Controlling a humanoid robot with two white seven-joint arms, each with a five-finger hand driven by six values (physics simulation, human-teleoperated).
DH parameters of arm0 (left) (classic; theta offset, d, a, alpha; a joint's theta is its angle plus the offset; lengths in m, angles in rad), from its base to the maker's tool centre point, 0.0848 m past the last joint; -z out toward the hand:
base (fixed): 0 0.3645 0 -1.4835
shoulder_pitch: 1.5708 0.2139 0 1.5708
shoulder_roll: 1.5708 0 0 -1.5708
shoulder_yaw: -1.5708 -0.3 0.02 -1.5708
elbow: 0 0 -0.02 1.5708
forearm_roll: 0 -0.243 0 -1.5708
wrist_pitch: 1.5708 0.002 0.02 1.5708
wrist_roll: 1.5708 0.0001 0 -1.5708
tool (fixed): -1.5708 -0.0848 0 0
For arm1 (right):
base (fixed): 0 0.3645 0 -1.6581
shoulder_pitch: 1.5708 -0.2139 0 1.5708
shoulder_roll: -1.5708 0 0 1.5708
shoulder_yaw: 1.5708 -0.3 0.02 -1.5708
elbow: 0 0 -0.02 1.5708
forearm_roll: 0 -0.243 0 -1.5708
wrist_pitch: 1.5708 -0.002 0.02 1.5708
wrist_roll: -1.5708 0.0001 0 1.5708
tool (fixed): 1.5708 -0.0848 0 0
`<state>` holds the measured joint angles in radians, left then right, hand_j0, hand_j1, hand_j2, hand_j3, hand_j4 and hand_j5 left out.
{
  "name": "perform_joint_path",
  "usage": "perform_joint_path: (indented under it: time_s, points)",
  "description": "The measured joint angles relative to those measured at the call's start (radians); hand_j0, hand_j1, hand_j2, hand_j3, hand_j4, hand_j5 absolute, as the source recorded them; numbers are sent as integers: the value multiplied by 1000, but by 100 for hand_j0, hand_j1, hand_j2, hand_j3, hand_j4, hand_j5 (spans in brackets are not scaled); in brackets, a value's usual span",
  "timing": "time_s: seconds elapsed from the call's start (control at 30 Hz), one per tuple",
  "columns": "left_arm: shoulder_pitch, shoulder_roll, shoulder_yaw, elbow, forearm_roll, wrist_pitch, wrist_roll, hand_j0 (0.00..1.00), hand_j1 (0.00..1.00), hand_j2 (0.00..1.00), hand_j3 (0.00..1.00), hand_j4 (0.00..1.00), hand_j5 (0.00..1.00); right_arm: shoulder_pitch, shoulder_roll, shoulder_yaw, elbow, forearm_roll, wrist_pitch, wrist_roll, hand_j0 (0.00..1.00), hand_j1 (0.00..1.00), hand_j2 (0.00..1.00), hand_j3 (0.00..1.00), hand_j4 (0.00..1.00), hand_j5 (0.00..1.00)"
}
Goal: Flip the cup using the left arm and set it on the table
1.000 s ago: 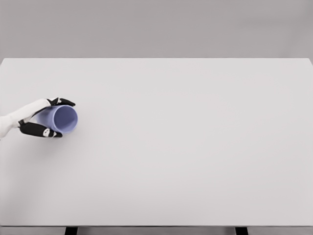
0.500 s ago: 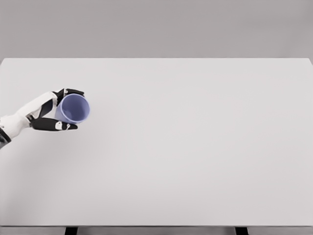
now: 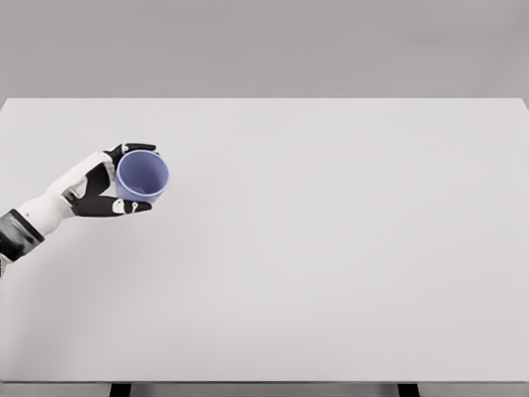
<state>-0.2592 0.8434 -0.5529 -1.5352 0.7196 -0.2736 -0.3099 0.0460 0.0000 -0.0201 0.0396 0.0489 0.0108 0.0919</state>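
A light blue cup [image 3: 142, 174] is held above the left part of the white table [image 3: 314, 248], its open mouth turned up and toward me. My left hand [image 3: 124, 178] is shut on it, black fingers [image 3: 136, 148] over its far side and the thumb [image 3: 116, 207] under its near side. The white forearm comes in from the left edge. My right arm does not show.
The table's front edge runs along the bottom, with two dark legs [image 3: 121, 389] below it. A plain grey wall stands behind the far edge.
The left hand has carried the cup to the right and a little farther away. The cup has turned from lying sideways to mouth nearly upward.
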Motion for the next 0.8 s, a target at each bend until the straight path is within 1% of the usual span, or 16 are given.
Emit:
perform_joint_path:
  time_s: [0.27,0.43,0.53,0.8]
  points:
    - [15,-57,1,8,40,1,0,83,83,83,83,83,83,0,0,0,0,0,0,0,100,100,100,100,100,100]
    - [21,-97,2,22,43,1,0,83,83,83,83,83,83,0,0,0,0,0,0,0,100,100,100,100,100,100]
    - [35,-113,3,30,44,1,0,83,83,83,83,83,83,0,0,0,0,0,0,0,100,100,100,100,100,100]
    - [37,-148,3,49,43,1,0,85,85,85,85,85,85,0,0,0,0,0,0,0,100,100,100,100,100,100]
